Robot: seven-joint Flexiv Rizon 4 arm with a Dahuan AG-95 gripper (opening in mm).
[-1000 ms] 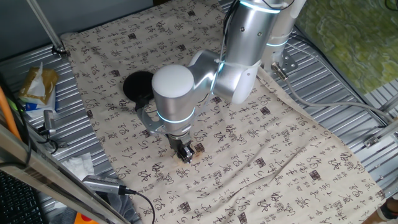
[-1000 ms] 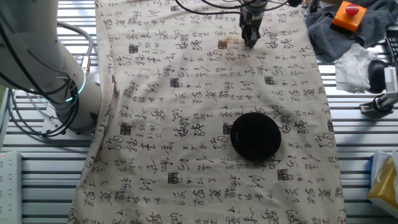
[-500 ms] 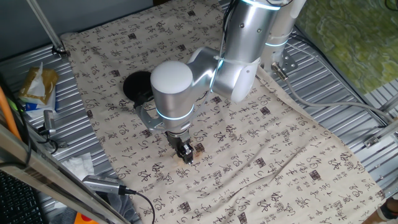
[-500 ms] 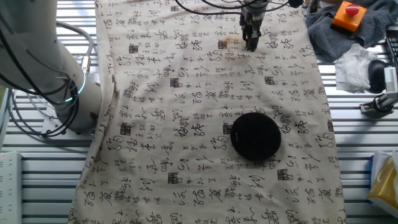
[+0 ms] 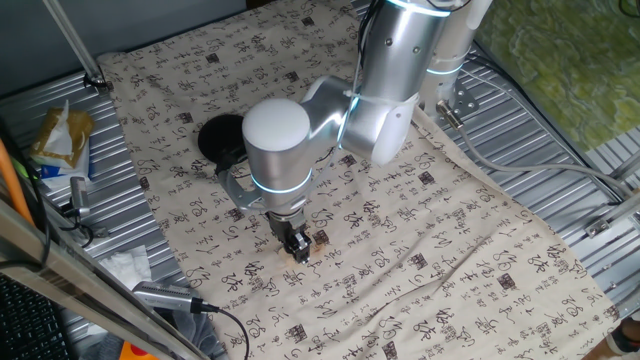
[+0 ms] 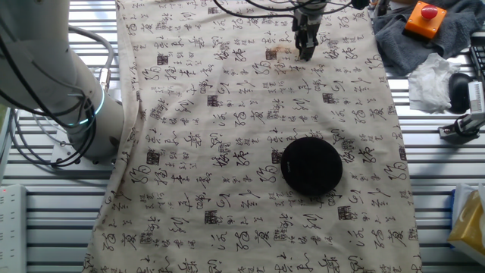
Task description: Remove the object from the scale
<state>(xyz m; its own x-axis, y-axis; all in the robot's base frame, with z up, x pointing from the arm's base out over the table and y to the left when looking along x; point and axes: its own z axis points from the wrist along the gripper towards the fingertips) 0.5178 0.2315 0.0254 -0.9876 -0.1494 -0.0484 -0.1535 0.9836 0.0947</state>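
The scale (image 6: 311, 165) is a flat round black disc on the printed cloth, and its top is bare. It also shows in one fixed view (image 5: 222, 136), partly behind the arm. My gripper (image 5: 297, 249) points straight down with its tips at the cloth, well away from the disc. In the other fixed view the gripper (image 6: 305, 53) is at the far edge of the cloth. Its fingers stand close together beside the tiny tan cube. A flat brownish stain (image 6: 276, 51) lies right beside the fingertips.
The arm's silver elbow (image 5: 277, 145) hangs over the cloth's middle. A grey rag with an orange box and red button (image 6: 424, 19) and white tissue (image 6: 430, 76) lie past the cloth's edge. Cables and a packet (image 5: 60, 140) lie on the metal slats.
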